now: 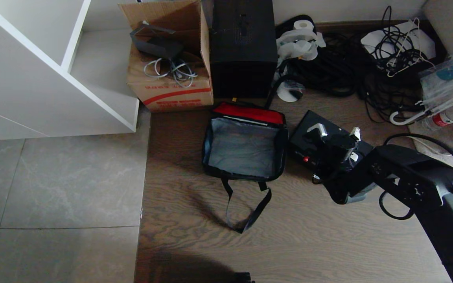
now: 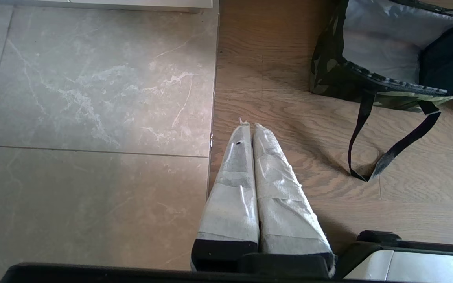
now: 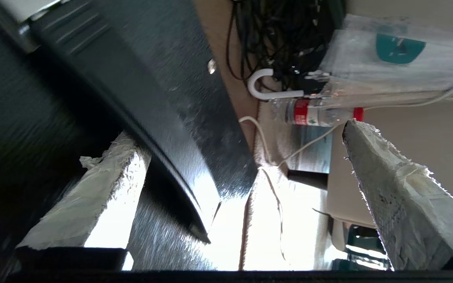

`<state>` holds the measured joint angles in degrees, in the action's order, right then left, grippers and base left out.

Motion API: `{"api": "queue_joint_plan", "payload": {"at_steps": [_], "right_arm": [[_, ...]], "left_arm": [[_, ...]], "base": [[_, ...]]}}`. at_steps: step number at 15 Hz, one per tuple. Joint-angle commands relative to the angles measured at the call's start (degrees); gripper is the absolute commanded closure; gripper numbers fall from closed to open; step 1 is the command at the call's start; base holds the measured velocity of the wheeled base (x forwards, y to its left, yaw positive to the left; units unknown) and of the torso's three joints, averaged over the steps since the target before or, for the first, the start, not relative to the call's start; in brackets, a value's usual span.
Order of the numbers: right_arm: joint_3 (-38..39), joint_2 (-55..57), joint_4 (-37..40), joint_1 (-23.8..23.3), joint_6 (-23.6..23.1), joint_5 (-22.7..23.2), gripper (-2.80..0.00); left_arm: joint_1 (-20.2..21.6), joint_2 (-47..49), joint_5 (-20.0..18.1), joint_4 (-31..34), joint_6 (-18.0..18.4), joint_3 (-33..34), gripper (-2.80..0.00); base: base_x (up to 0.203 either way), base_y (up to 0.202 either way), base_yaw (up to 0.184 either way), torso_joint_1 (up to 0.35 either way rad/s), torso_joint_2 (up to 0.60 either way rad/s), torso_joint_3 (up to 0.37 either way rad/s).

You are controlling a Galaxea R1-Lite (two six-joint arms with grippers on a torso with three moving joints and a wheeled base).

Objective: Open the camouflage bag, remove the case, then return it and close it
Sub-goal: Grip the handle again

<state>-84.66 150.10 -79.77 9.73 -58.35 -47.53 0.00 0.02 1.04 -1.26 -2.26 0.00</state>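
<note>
The left gripper (image 2: 250, 127) hangs nearest, over the seam between grey stone tiles and the wooden floor (image 1: 309, 236), which has a strong grain. Its jaws are closed, the two tape-wrapped fingers pressed together, holding nothing.

Farther in, the bag (image 1: 244, 147) lies on the wood with its top open. It is soft camouflage fabric with black edging, a smooth grey lining and a red strip along its far inner edge. A black strap loop lies limp on the floor on the near side. Nothing can be seen inside it.

Just to the right of the bag lies the case (image 1: 309, 135), flat, black and rectangular, with a small red spot on its near edge. The right gripper (image 1: 336, 133) is over it with jaws wide open: in the wrist view one taped finger (image 3: 92, 212) is against the case's glossy black surface and the other finger (image 3: 403, 196) stands clear beyond its edge.

Farthest, by the wall, an open cardboard box (image 1: 171, 78) holds grey cables and a dark object. A tall black box (image 1: 242, 47) stands to its right, then tangled black cables (image 1: 340, 67).
</note>
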Motion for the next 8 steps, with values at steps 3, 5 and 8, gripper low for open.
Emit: {"api": "queue_joint_plan", "payload": {"at_steps": [3,5,8], "right_arm": [[-5.0,2.4,1.6,-1.5,-0.7,-0.4,-2.80],[-7.3,2.8,3.0,-1.9,-0.8,-1.3,-2.80],[-9.8,3.7,5.5,-2.4,-0.6,-2.7,-2.80]], "left_arm": [[0.0,0.0,0.0,-0.1,0.0,0.5,0.00],[0.0,0.0,0.0,-0.1,0.0,0.5,0.00],[0.0,0.0,0.0,0.0,0.0,0.5,0.00]], "base": [[0.000,0.000,0.000,0.000,0.00,0.000],[0.000,0.000,0.000,0.000,0.00,0.000],[0.000,0.000,0.000,0.000,0.00,0.000]]}}
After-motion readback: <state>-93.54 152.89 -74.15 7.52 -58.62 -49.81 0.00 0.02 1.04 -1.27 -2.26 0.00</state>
